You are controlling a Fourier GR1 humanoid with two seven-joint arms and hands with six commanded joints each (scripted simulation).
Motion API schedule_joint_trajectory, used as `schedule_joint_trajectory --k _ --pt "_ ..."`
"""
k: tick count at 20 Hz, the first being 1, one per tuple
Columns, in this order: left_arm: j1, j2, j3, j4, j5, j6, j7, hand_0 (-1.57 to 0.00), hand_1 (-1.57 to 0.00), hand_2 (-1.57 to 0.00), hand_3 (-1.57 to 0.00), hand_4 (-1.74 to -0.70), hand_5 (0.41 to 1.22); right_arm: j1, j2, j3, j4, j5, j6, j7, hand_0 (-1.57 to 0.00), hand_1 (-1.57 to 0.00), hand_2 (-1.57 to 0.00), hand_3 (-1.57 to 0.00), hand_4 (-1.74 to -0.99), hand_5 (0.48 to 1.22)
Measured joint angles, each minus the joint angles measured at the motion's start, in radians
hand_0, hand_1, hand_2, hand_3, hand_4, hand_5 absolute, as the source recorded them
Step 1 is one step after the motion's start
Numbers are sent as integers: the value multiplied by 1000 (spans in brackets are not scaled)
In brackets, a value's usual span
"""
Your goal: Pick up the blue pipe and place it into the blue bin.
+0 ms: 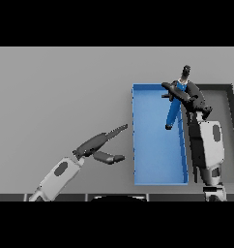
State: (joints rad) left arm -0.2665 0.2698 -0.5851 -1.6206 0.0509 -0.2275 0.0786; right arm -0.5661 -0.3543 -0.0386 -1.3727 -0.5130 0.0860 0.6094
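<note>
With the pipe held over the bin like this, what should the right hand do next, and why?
Probably lower a little and let go. The right hand is curled round the blue pipe, which hangs tilted over the blue bin, its lower end already inside the rim. The left hand is open on the table beside the bin, out of the way.

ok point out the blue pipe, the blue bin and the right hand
blue pipe (172,115): head view, on its lower shaft
blue bin (153,145): head view, on its bare floor
right hand (190,96): head view, on the palm

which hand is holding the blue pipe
The right hand, fingers curled round the blue pipe above the blue bin. The left hand is open, holding nothing.
</note>
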Motion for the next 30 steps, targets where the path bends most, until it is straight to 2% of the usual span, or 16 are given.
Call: schedule_joint_trajectory --k 1,2,5,7,8,9,11,12,13,14,16,17,20,23,27,30 --pt "3 -6 -7 2 -7 4 8 1 1 1 1 -826 470 21 -21 35 -2 1 -20 0 -1571 -1571 -1571 -1080 -1586 1221" --pt "12 -11 -14 10 -18 9 6 1 1 1 1 -827 471 50 -28 55 -6 4 -22 0 -1571 -1571 -1571 -1178 -1569 1221" --pt "19 -9 -19 -9 -19 13 9 1 1 1 1 -826 475 88 -67 158 24 -2 -63 0 -1571 -1571 -1571 -693 -1653 1205" --pt "13 -10 -19 -19 -15 15 27 1 1 1 1 -827 474 109 -126 248 44 -50 -105 0 -1571 -1571 -1571 -1009 -1583 1199" --pt "7 -11 -12 -5 -15 17 38 1 1 1 1 -829 474 108 -151 314 59 -104 -150 0 -1465 -1382 -1333 -807 -1534 1190" --pt "11 -10 -12 -12 -12 16 30 1 1 1 1 -830 476 97 -195 382 80 -184 -201 0 -1172 -1106 -1066 -646 -1477 1178" --pt "-3 -20 -10 8 -15 17 30 1 1 1 1 -828 476 64 -256 493 112 -328 -243 0 -749 -707 -682 -413 -1344 1172" --pt "5 -22 -18 -5 -15 16 21 1 1 1 1 -828 476 41 -273 546 126 -376 -269 0 -599 -566 -545 -330 -1302 1182" --pt "7 -9 -9 -16 -4 11 18 1 1 1 1 -826 477 29 -296 591 115 -415 -275 0 -479 -452 -436 -264 -1264 1139" --pt "4 -16 -17 -14 -11 14 36 1 1 1 1 -827 477 23 -303 607 98 -397 -247 0 -383 -362 -349 -211 -1234 1091" --pt "13 -9 -16 -18 -9 11 23 1 1 1 1 -829 477 13 -345 650 71 -333 -183 -12 -246 -231 -223 -135 -1204 1002" --pt "9 -16 -18 -7 -12 13 31 1 1 1 1 -830 475 9 -358 669 71 -302 -174 -37 -196 -185 -178 -107 -1199 967" --pt "6 -21 -21 -14 -7 10 26 1 1 1 1 -831 471 -7 -364 703 50 -274 -159 0 -123 -94 -91 -55 -1189 880" --pt "26 -2 -16 -27 -3 10 23 1 1 1 1 -829 471 -9 -376 700 66 -260 -163 -4 -63 -48 -46 -27 -1188 818" --pt "15 -7 -19 -42 -9 20 46 1 1 1 1 -826 470 -9 -366 715 73 -251 -170 -19 -25 -19 -18 -11 -1176 783" --pt "14 -1 -15 -19 -22 21 38 1 1 1 1 -826 472 -5 -373 719 46 -245 -178 -31 -20 -15 -14 -8 -1186 766"
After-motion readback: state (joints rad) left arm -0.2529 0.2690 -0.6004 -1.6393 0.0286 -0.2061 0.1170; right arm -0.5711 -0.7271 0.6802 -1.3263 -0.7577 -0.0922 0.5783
